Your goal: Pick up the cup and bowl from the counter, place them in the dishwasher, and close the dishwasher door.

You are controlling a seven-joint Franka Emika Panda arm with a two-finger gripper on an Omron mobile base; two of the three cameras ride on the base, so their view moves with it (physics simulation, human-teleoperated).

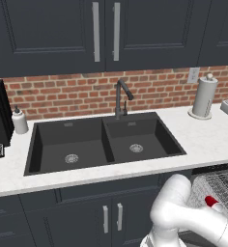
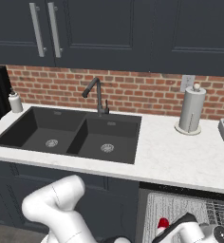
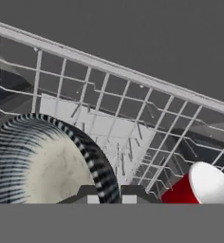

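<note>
In the dishwasher's pale wire rack [image 3: 133, 90], the jaws pinch the round, black-and-white striped bowl [image 3: 38, 161] by its rim. The hand view alone shows it; the glossy red cup [image 3: 199, 187] lies beside.

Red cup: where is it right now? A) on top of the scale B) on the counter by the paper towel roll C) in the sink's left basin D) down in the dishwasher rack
D: the red cup lies inside the grey wire dishwasher rack, beside the striped bowl.
</note>
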